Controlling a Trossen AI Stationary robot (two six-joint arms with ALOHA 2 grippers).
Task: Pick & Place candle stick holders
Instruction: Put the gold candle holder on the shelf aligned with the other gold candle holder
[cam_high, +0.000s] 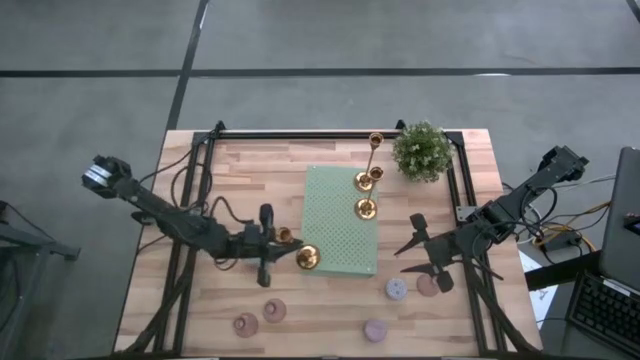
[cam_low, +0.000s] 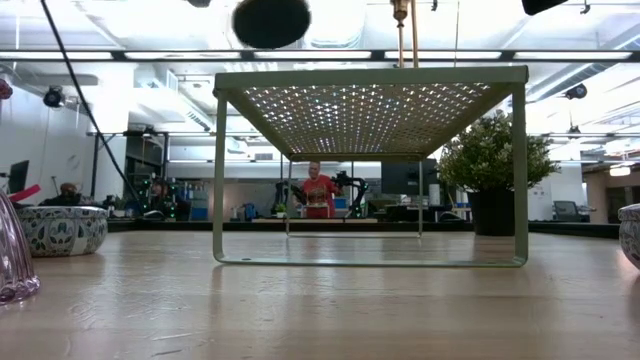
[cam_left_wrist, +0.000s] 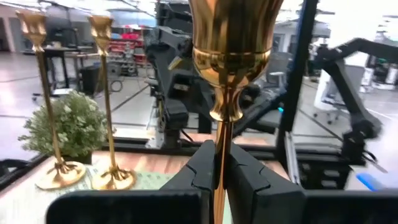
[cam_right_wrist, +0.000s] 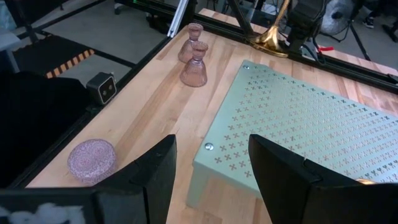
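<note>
Left wrist view: left gripper clamps a gold holder by its stem, upright for placing on the green rack; right gripper waits open, empty.

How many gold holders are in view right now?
3. Two stand on the green rack: back holder and front holder. The held holder is in the left gripper, at the rack's left edge. None seems hidden.
</note>
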